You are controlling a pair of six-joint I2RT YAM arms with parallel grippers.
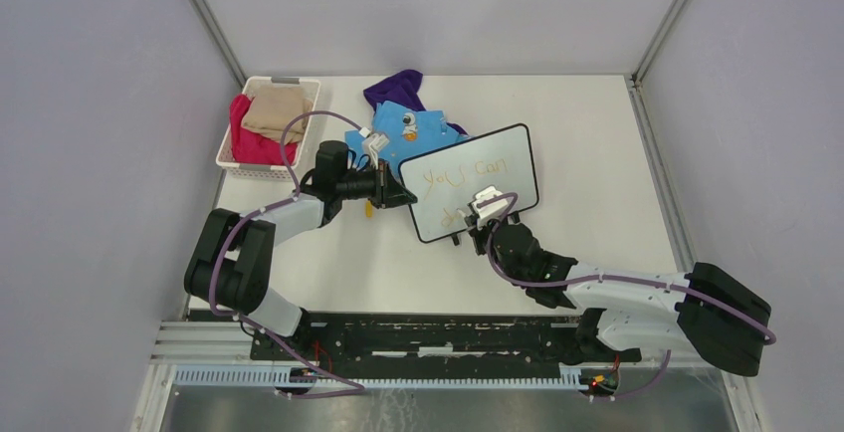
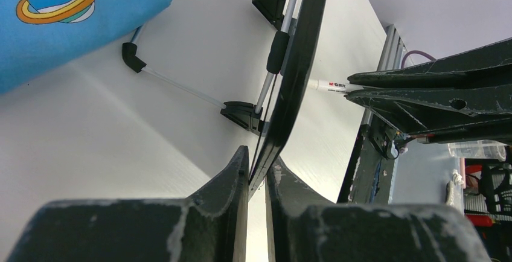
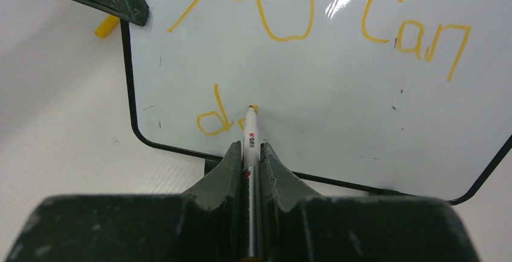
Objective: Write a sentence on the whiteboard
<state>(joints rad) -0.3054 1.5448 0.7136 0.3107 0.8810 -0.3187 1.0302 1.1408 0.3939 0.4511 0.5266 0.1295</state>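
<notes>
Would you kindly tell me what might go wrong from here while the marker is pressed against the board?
1. The left pincer pinches only the thin edge of the whiteboard, so pressure from the marker might twist or slip it.
2. The board stands propped on a light wire stand; a push may skid it back toward the blue cloth.
3. The right pincer sits just below the sentence, which it might smear.

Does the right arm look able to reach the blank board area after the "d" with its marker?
Likely yes: the right gripper holds the marker tip at the whiteboard there, and nothing covers that area.
</notes>
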